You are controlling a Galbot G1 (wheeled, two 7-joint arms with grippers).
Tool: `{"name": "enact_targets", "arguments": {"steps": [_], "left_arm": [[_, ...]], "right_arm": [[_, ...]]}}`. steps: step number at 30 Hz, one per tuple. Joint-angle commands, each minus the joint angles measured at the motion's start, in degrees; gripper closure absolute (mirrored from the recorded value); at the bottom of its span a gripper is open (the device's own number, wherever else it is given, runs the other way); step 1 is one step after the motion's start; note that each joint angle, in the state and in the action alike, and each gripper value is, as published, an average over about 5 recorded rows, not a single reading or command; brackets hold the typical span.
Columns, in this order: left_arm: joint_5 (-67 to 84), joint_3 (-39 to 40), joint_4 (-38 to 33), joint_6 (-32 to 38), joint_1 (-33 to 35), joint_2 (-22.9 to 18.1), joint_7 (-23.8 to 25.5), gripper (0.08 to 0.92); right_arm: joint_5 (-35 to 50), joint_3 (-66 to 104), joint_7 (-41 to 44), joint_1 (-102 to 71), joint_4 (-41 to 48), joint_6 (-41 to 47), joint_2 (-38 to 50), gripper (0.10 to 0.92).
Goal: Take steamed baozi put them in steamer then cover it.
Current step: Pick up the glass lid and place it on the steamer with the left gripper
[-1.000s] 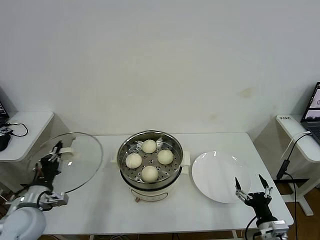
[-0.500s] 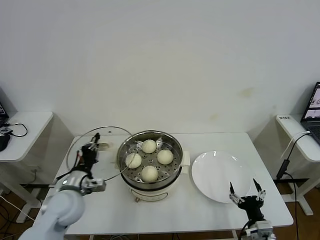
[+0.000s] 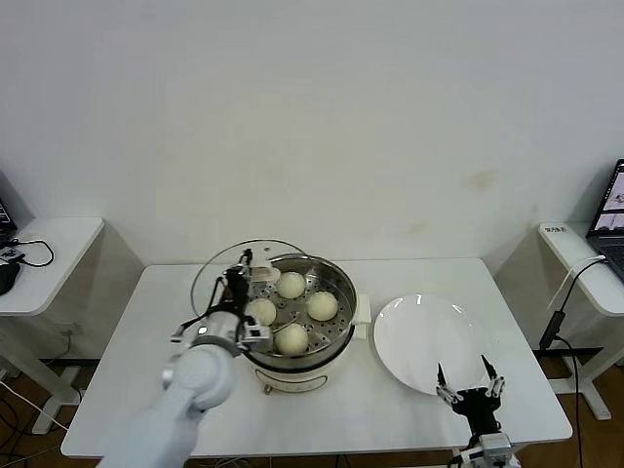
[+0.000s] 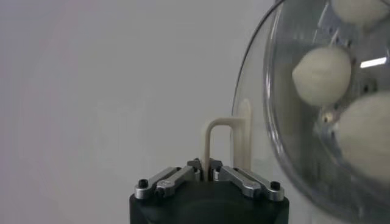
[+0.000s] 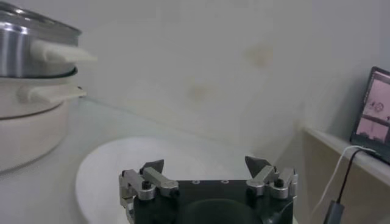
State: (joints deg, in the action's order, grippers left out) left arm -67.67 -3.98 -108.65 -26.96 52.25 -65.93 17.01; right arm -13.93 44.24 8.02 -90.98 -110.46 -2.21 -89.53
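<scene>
We have the left gripper (image 3: 246, 281) clamped on the cream handle (image 4: 226, 141) of the cover (image 3: 222, 278), fingers (image 4: 177, 180) pinched tight around the handle's base in the left wrist view. The glass disc hangs tilted off those fingers, raised above the table (image 3: 136, 390), its far edge overlapping the left rim of the steamer (image 3: 336, 292); it isn't seated on the pot. Just past the fingertips, through and beside the glass, we see the four steamed baozi (image 3: 292, 337) sitting on the perforated tray inside the steamer, spaced apart in a rough diamond. The steamer stands mid-table on its white base, one cream side handle (image 5: 56, 92) showing in the right wrist view. Right of the pot, just beside it but not touching, lies the white plate (image 3: 429, 343). The right gripper (image 3: 466, 382) sits low at the near right edge of the table, fingers (image 5: 151, 167) spread wide with nothing between them, tips pointing at the plate's near rim. A laptop (image 3: 610, 207) rests on the side desk far right.
</scene>
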Motion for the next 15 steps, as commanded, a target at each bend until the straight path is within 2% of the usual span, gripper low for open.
{"name": "enact_targets", "arguments": {"steps": [1,15], "left_arm": [[-10.40,4.79,2.56,-0.93,-3.80,-10.19,3.73,0.858],[-12.92,4.04,1.63,-0.02,1.11,-11.38,4.15,0.858]], "right_arm": [[-1.98,-0.43,-0.13,0.15,0.58,0.02,-0.73,0.202],[-2.00,-0.35,-0.16,0.12,1.26,-0.30,-0.53,0.203]]}}
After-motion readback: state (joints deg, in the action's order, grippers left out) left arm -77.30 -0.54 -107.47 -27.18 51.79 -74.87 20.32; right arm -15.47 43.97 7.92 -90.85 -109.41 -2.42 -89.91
